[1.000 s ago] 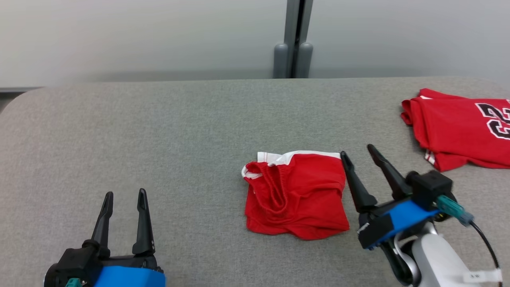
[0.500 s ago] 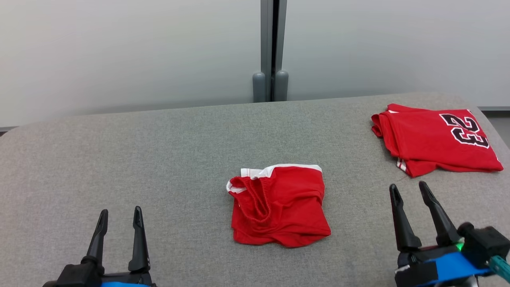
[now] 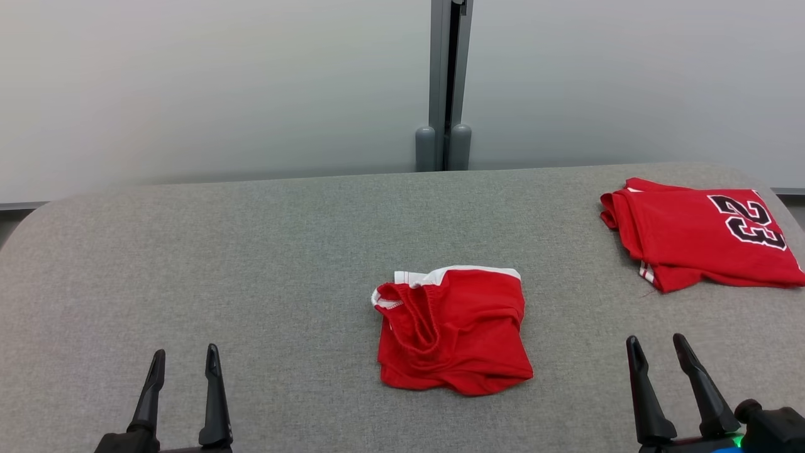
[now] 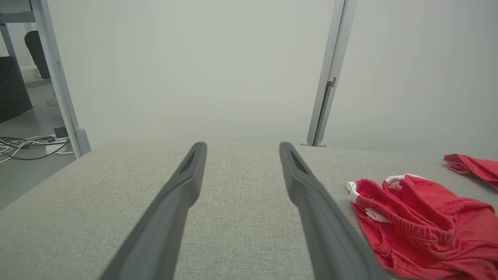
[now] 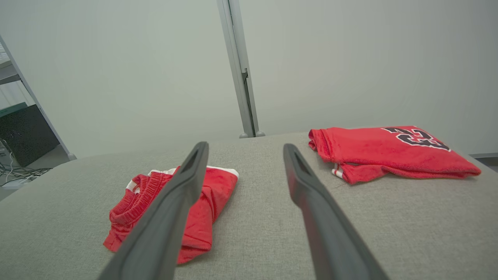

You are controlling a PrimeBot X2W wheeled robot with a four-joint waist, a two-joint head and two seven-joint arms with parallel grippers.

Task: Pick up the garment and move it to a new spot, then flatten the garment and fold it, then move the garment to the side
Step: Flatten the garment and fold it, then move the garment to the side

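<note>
The right hand [image 5: 245, 147] is seen with its two dark fingers [image 5: 311, 202] spread wide over the grey table [image 5: 253, 241], and nothing is held between them. A folded red garment [image 5: 136, 202] with white trim is laid on the table at the left, partly hidden behind one finger, and a folded red jersey [image 5: 373, 151] with dark numerals is laid well apart at the upper right. A grey post [image 5: 239, 70] is set in the pale wall behind.

You have the garment [image 3: 453, 333] in the middle of the table [image 3: 251, 251]; the jersey [image 3: 692, 239] lies far right on it, well apart.
</note>
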